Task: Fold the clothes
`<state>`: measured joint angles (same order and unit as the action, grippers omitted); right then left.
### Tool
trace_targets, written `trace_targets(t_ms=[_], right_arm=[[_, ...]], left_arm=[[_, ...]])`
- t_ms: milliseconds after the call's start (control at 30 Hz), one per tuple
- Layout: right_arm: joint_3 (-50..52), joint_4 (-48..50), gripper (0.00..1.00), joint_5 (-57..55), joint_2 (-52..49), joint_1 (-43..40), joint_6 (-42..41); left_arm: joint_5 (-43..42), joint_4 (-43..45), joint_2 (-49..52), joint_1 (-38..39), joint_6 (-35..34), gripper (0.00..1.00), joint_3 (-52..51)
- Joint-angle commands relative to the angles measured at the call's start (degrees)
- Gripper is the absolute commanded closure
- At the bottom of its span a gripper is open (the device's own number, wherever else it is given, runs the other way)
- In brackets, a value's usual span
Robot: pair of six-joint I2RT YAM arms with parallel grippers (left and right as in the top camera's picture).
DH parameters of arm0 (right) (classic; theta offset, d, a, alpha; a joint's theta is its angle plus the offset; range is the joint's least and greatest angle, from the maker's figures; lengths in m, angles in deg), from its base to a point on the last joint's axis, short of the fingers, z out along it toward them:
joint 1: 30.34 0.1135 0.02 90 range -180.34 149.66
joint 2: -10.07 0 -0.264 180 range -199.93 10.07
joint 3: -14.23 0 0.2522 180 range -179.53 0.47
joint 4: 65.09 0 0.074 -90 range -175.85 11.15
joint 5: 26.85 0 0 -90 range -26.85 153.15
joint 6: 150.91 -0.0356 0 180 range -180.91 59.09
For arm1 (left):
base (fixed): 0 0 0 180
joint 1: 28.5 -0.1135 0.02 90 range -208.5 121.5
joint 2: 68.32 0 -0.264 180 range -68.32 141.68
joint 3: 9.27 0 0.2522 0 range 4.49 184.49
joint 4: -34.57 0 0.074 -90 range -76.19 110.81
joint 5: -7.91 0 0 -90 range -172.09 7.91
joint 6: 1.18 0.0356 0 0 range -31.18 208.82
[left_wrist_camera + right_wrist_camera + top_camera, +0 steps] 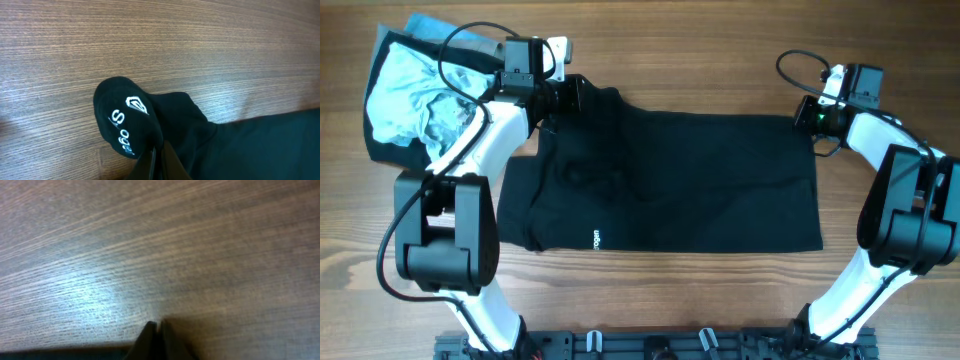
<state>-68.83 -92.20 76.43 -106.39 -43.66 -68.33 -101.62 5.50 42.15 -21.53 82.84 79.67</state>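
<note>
Right wrist view blurred; right gripper (156, 330) fingertips meet, grip on black T-shirt (670, 180) unclear. White lettering (122, 136) partly folded under, unreadable. Hem logo (597, 239) too small overhead.

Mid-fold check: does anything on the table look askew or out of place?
Yes. The large black fabric T-shirt is bunched into a lump at its far left corner, by the left end effector, so that edge is uneven. The pale blue garment left of it lies crumpled, not folded.
</note>
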Motion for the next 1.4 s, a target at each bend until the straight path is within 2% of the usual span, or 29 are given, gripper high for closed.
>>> trace_targets(t_ms=[0, 300, 567, 767, 1033, 1133, 1367], right_arm=[[-0.94, -2.69, 0.96, -1.29, 3.78, -0.74, -0.68], [-0.94, -9.27, 0.96, 1.92, 13.51, -0.83, -0.61], [-0.94, -21.99, 0.96, -6.97, 16.85, -1.01, -6.84], [-0.94, -33.24, 0.96, -8.55, 16.85, -1.01, -10.78], [-0.94, -44.68, 0.96, -12.74, 16.83, -1.01, -9.35], [-0.94, -48.09, 0.96, -17.59, 16.83, -1.01, -9.33], [-0.92, -49.70, 0.96, -19.34, 16.83, -1.01, -9.70]], left_arm=[[3.23, -0.04, -4.04, -0.11, -0.48, 0.96, 0.37], [14.47, -6.29, -10.32, -0.11, -0.39, 0.96, 0.37], [14.73, -21.55, -11.19, -0.22, -0.28, 0.96, 0.37], [15.15, -32.79, -11.17, -1.16, -0.31, 0.96, 0.37], [15.13, -45.66, -11.17, -3.32, -0.33, 0.96, 0.37], [15.13, -48.65, -11.17, -3.93, -0.33, 0.96, 0.17], [15.13, -51.89, -11.15, -4.24, -0.33, 0.96, -0.57]])
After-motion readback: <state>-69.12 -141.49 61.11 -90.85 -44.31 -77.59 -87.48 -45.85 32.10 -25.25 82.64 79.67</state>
